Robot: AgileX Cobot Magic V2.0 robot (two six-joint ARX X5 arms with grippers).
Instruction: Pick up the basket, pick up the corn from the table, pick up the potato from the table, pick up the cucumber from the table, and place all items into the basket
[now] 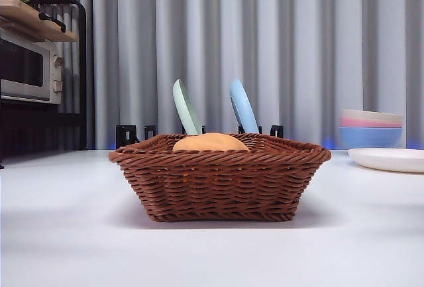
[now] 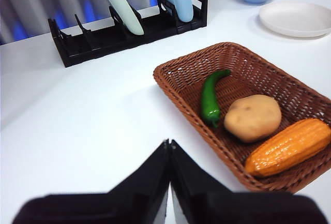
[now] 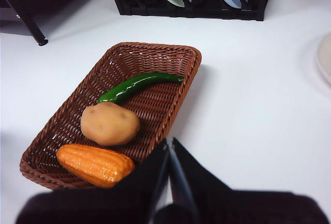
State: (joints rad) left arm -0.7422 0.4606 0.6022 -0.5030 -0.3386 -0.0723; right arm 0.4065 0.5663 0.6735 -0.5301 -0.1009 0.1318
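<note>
1. The basket (image 1: 218, 177) stands on the white worktop (image 1: 66, 234), centre of the front view.
2. Inside it lie all three vegetables: the corn (image 3: 94, 164) at one end, the potato (image 3: 109, 123) beside it in the middle, the cucumber (image 3: 137, 86), long and curved, towards the other end.
3. In the front view only the potato's top (image 1: 211, 143) shows above the rim.
4. The left tool (image 2: 169, 182) hangs clenched and empty above the worktop beside the basket.
5. The right tool (image 3: 169, 182) is likewise clenched, holding nothing, above the worktop to the right of the basket.
6. Behind stands a black dish rack (image 2: 129, 30) with a green plate (image 1: 186, 107) and a blue plate (image 1: 242, 105).
7. At the right of the front view sit stacked bowls (image 1: 371, 128) and a white plate (image 1: 391, 160).
</note>
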